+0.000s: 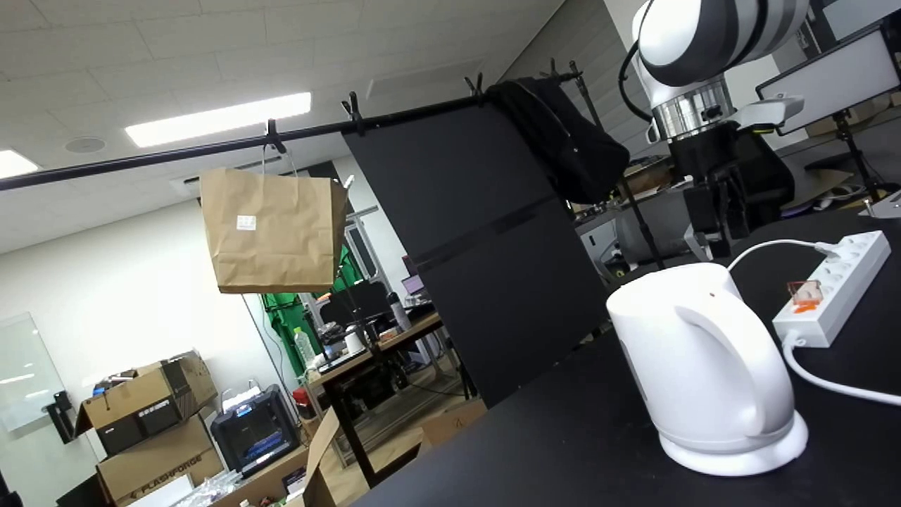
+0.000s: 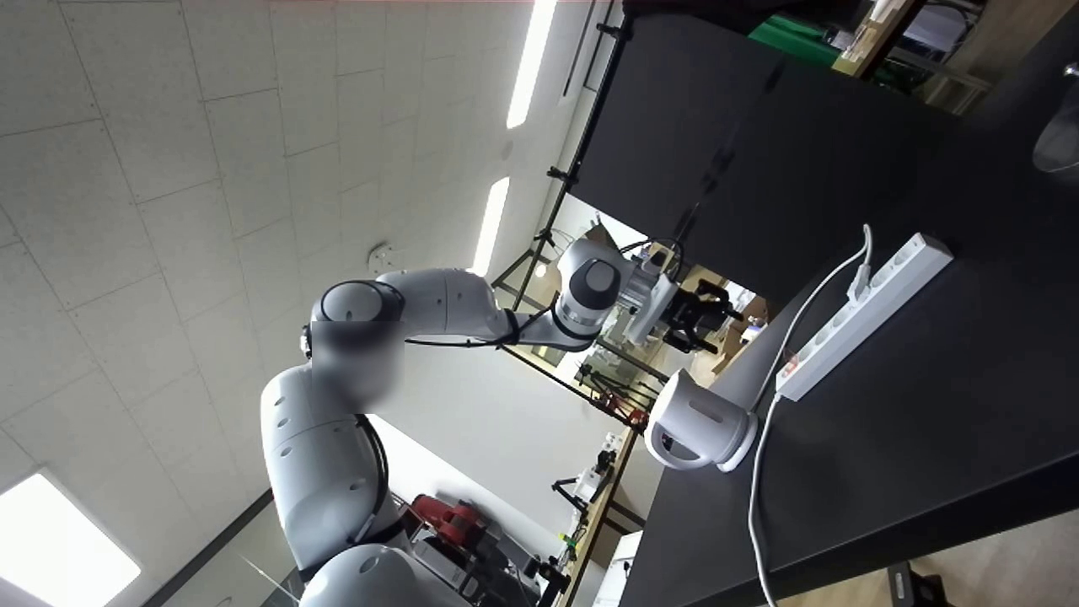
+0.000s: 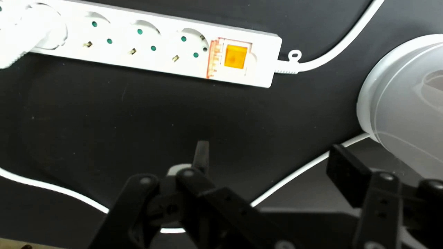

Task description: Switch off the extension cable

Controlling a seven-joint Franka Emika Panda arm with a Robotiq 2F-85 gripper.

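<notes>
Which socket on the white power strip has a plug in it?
The fourth socket counting from the orange switch: a white plug sits in it, while the three sockets nearer the switch show bare holes.

Ceiling lamps (image 1: 218, 120): burnt out to white in both exterior views.
Table (image 2: 843, 472): rendered near-black, greyed along the edge near the kettle (image 2: 687, 421).
Extension cable (image 3: 121, 34): overexposed in the wrist view, the plug (image 3: 34, 31) partly washed out.
Arm (image 2: 447, 303): blurred over by a square patch (image 2: 358, 367) in an exterior view.
Gripper (image 3: 273, 166): shown dark, slightly softened.
</notes>
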